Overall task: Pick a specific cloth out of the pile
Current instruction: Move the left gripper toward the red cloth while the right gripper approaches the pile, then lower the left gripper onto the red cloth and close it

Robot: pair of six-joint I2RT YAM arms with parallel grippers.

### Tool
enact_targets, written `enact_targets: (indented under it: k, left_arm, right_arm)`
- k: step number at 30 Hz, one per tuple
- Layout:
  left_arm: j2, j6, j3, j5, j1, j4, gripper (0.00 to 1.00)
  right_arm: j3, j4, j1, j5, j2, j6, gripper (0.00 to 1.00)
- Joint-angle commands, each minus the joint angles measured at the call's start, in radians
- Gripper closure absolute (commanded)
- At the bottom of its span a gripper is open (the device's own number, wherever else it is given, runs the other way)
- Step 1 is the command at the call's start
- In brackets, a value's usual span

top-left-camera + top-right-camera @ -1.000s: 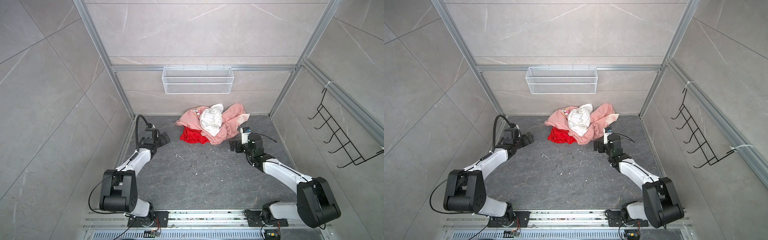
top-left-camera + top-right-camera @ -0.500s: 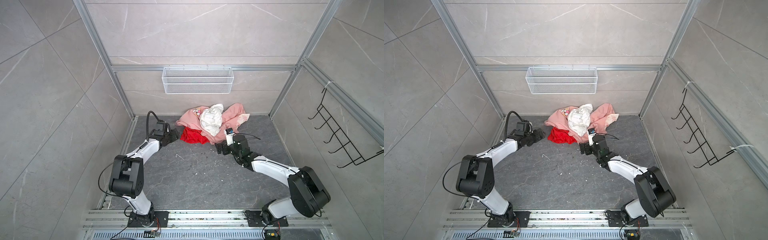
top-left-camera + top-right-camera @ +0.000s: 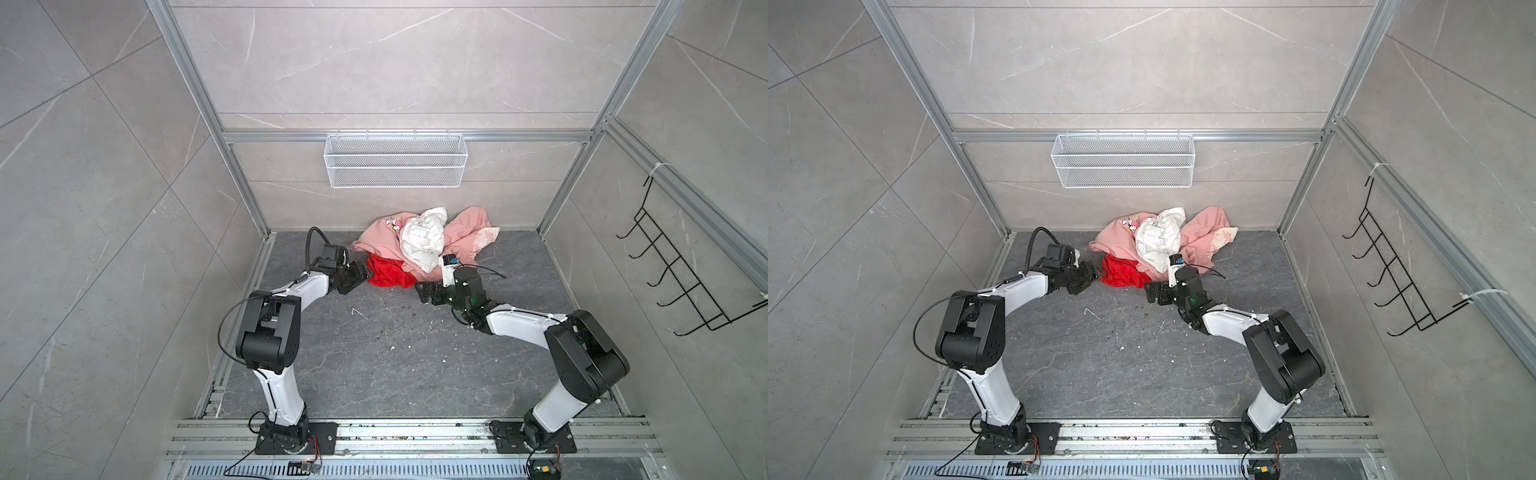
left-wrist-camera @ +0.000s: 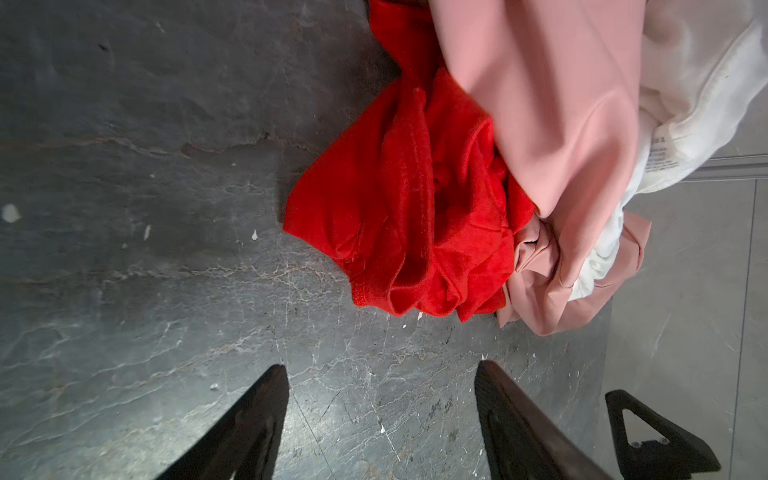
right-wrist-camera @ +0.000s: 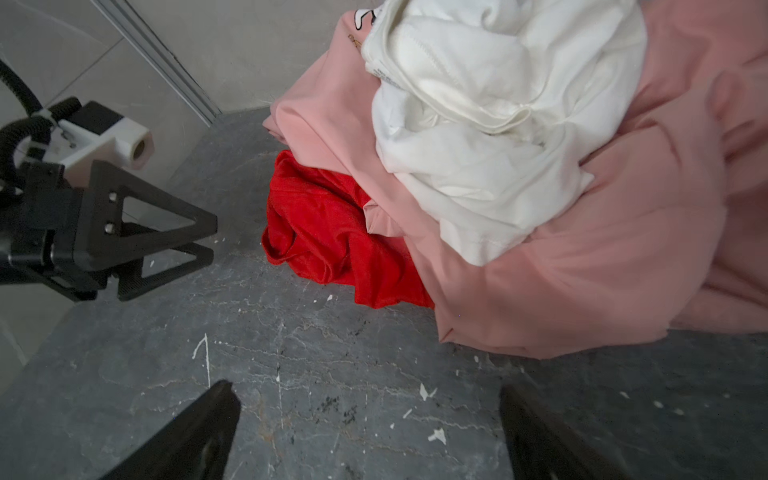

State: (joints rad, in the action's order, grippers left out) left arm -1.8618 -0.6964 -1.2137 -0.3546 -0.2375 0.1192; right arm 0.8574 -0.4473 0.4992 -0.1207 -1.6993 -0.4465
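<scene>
Lying crumpled, bright red cloth [image 4: 407, 216] faces left pincer [image 4: 379, 368] and right pincer [image 5: 368, 388], both agape.

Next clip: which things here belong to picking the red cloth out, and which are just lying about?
Job: red cloth; pile, with pink garment and white cloth; left gripper; right gripper.
Lying about: wire basket; black hook rack, both wall-mounted.
</scene>
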Motion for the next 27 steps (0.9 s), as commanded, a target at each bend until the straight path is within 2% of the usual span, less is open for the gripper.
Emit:
enact_targets:
  k: [1,4,6,9,22,27]
  left_arm:
    - [-0.018,-0.022,-0.034,-0.05,-0.006,-0.046,0.26]
    - [-0.029,-0.025,-0.038,-0.055,-0.008,-0.053,0.27]
    - [-0.039,-0.028,-0.039,-0.056,-0.01,-0.059,0.27]
    - [-0.053,-0.031,-0.046,-0.063,-0.013,-0.067,0.27]
    - [-0.114,-0.048,-0.099,-0.089,-0.023,-0.071,0.3]
    - [-0.136,-0.031,-0.123,-0.095,-0.028,-0.061,0.41]
  right_arm:
    - [0.065,-0.027,0.004,-0.022,-0.068,-0.305,0.0]
    - [0.097,-0.04,0.009,-0.052,-0.119,-0.425,0.0]
    - [0.113,-0.021,0.015,-0.015,-0.142,-0.549,0.0]
    - [0.14,0.019,0.016,-0.012,-0.172,-0.654,0.0]
    - [0.174,0.058,0.059,0.041,-0.179,-0.626,0.0]
    - [0.174,0.06,0.062,0.033,-0.18,-0.627,0.0]
